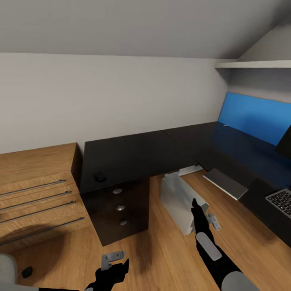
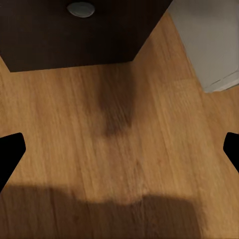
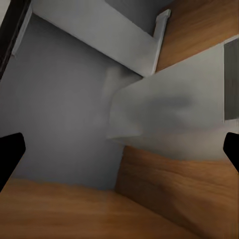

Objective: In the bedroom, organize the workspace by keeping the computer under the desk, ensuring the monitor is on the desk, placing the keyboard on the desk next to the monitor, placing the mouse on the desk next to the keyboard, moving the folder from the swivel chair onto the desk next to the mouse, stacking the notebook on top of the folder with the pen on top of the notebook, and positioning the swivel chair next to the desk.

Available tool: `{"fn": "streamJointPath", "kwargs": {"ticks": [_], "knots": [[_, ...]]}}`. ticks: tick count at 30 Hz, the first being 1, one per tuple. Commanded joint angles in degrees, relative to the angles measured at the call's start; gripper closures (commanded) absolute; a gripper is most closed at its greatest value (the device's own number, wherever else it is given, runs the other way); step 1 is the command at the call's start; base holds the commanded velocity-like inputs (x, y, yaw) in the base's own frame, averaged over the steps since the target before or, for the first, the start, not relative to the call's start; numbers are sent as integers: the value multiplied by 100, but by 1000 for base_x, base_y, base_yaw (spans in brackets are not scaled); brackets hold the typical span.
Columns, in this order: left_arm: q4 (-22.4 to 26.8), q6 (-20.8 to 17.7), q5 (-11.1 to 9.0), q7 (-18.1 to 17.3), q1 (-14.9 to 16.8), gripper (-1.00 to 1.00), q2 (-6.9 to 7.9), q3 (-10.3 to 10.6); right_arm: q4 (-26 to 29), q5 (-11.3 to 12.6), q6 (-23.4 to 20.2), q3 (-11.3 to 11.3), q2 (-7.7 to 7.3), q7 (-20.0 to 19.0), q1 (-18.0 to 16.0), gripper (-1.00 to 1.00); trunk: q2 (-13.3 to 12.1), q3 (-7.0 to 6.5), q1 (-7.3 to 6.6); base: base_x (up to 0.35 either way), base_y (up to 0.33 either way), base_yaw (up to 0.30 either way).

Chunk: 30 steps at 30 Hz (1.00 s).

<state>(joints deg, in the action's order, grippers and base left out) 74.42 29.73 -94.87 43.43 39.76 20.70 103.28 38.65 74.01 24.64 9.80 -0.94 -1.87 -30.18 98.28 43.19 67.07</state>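
Observation:
The L-shaped desk (image 1: pixel 133 155) has a glossy black top and a blue back panel. A small black mouse (image 1: pixel 100 176) lies near the front edge of its left wing. At the far right are the keyboard (image 1: pixel 281 201) and a corner of the monitor (image 1: pixel 285 143). The light grey computer (image 1: pixel 180 202) stands on the floor under the desk's corner. A flat grey rectangle, likely the notebook (image 1: pixel 225 182), juts over the desk's inner edge. My right gripper (image 1: pixel 198 210) hangs open in front of the computer (image 3: pixel 164 114). My left gripper (image 1: pixel 117 268) is open, low over the floor.
Dark drawers (image 1: pixel 120 210) with round silver knobs (image 2: pixel 80 7) sit under the desk's left wing. A light-wood dresser (image 1: pixel 36 190) with long bar handles stands to their left. A white wall shelf (image 1: pixel 254 64) hangs above the blue panel. Wood floor (image 2: pixel 119 149) lies between me and the desk.

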Motion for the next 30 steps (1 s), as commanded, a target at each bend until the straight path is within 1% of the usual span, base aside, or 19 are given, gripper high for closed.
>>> {"fn": "streamJointPath", "kwargs": {"ticks": [1, 6, 14, 17, 19, 20, 25, 26, 29, 30], "knots": [[4, 23, -18, 11, 8, -100, -1, 15, -5, 57, 42, 39, -17, -18, -5, -100, 44, 24, 22, 0, 0, 0], [-63, 24, -18, 8, 9, -100, -12, 24, -6, 60, 60, 32, -96, 8, -5, -100, 245, 113, 132, 0, 0, 0], [-100, 24, -22, 7, 10, -100, -15, 33, -7, 69, 28, 37, -118, -5, -5, -100, 566, 257, 308, 0, 0, 0], [-194, 24, -27, 7, 13, -100, -79, 38, -7, 75, 9, 27, -149, -10, -5, -100, 686, 311, 374, 0, 0, 0], [-264, 24, -28, 7, 11, -100, -128, 43, -3, 84, 1, 20, -193, -8, -5, -100, 766, 347, 417, 0, 0, 0], [-305, 24, -30, 7, 9, -100, -168, 47, 12, 90, -7, 17, -248, -10, -5, -100, 806, 365, 439, 0, 0, 0], [-338, 24, -31, 8, 8, -100, -203, 51, 152, 109, -78, 9, -374, -13, -5, -100, 1007, 454, 549, 0, 0, 0], [-342, 24, -31, 8, 7, -100, -207, 51, 187, 146, -118, 7, -405, -14, -5, -100, 1047, 472, 571, 0, 0, 0], [-346, 24, -32, 11, 8, -100, -211, 52, 217, 264, -180, -2, -431, -14, -5, -100, 1167, 526, 637, 0, 0, 0], [-347, 26, -33, 13, 7, -100, -211, 52, 247, 420, -226, -21, -468, -15, -5, -100, 1207, 544, 659, 0, 0, 0]]}}
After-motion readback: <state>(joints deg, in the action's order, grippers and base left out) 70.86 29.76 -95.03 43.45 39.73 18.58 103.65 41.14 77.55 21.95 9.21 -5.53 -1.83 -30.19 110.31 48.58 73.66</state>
